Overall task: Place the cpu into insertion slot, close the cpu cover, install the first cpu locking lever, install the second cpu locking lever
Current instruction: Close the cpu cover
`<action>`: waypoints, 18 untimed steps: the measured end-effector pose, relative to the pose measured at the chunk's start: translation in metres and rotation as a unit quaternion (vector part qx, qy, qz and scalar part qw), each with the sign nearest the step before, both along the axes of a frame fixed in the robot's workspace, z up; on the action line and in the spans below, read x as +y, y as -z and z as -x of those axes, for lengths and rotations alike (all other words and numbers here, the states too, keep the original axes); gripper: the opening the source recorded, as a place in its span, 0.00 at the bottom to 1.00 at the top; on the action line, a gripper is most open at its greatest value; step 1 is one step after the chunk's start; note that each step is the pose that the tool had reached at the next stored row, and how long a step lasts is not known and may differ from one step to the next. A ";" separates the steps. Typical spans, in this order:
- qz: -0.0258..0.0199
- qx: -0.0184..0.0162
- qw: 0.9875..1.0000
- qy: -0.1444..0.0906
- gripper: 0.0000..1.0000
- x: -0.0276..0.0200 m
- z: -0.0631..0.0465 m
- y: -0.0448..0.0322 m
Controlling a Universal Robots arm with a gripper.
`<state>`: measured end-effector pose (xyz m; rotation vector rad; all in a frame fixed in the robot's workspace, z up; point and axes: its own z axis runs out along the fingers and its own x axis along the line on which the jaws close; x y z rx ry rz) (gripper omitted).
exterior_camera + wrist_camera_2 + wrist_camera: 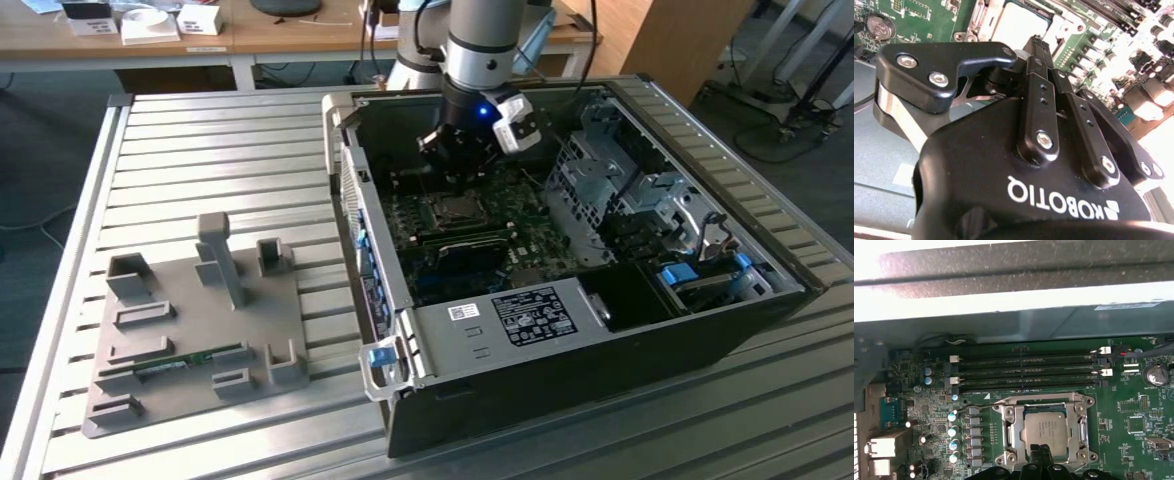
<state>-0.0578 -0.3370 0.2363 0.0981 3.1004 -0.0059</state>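
Two black fingers (1037, 456) of the gripper (1041, 452) are pressed together with nothing between them. Their tips are poised just over the nearest edge of the cpu (1050, 429); whether they touch it cannot be told. The cpu lies flat in the insertion slot (1024, 432), and the cpu cover (1044, 401) is down, framing it on all sides. Beyond the cpu, farther from the gripper, run the long memory slots (1024, 371). In the second wrist view the closed fingertips (1035, 47) point straight at the bright chip. In the exterior view the gripper (461, 175) reaches down into the open computer case (601, 390) on the slatted table (214, 150). A grey fixture plate (200, 340) lies well apart from it, on the exterior view's left.
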 end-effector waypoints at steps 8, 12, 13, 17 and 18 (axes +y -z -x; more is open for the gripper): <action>0.000 0.000 1.000 0.000 0.10 0.0000 -0.001 -0.0040; 0.000 0.000 1.000 0.000 0.10 -0.0001 -0.003 -0.0040; 0.000 0.000 1.000 0.000 0.10 0.0000 -0.003 -0.0039; 0.000 0.000 1.000 0.000 0.10 0.0000 -0.003 -0.0069; 0.000 0.000 1.000 0.000 0.10 0.0000 -0.003 -0.0076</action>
